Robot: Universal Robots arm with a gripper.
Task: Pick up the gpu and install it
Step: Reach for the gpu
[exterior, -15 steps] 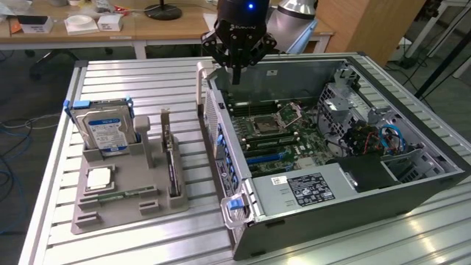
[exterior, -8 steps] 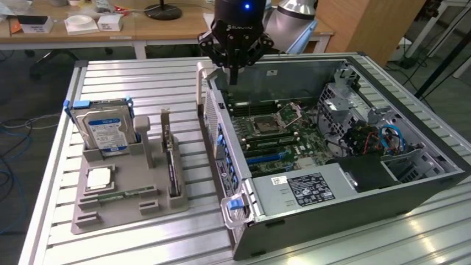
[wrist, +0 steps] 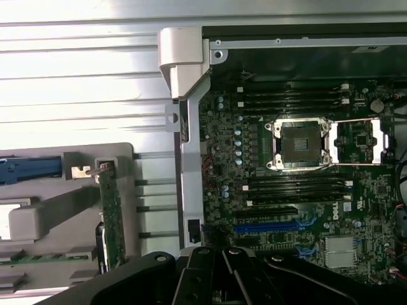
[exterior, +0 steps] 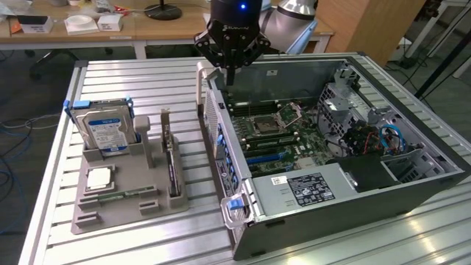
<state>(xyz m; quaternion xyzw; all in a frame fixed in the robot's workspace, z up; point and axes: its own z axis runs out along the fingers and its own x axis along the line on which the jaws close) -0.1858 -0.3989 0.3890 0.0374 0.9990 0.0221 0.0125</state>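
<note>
Slatted metal table (exterior: 132,83) with a grey parts holder (exterior: 132,212) on the exterior view's left and an open computer case (exterior: 353,204) on its right. In the holder, from the near end: a slim green memory stick (exterior: 121,194), a square processor (exterior: 99,178), then the gpu (exterior: 172,165) standing on edge in a slot along the holder's case-side margin, and at the far end an upright hard drive (exterior: 108,128). The gpu's long axis runs near to far, roughly parallel to the case's side wall, with its silver bracket (exterior: 165,117) rising at the far end. The motherboard (exterior: 272,132) lies exposed, its slots vacant. Farther back, the gripper (exterior: 229,74) hangs over the case's far corner, its fingers apparently drawn together and carrying nothing. From the gripper, the gpu lies toward the exterior view's left and nearer the camera, lower down, well apart; the card is not yet grasped.
</note>
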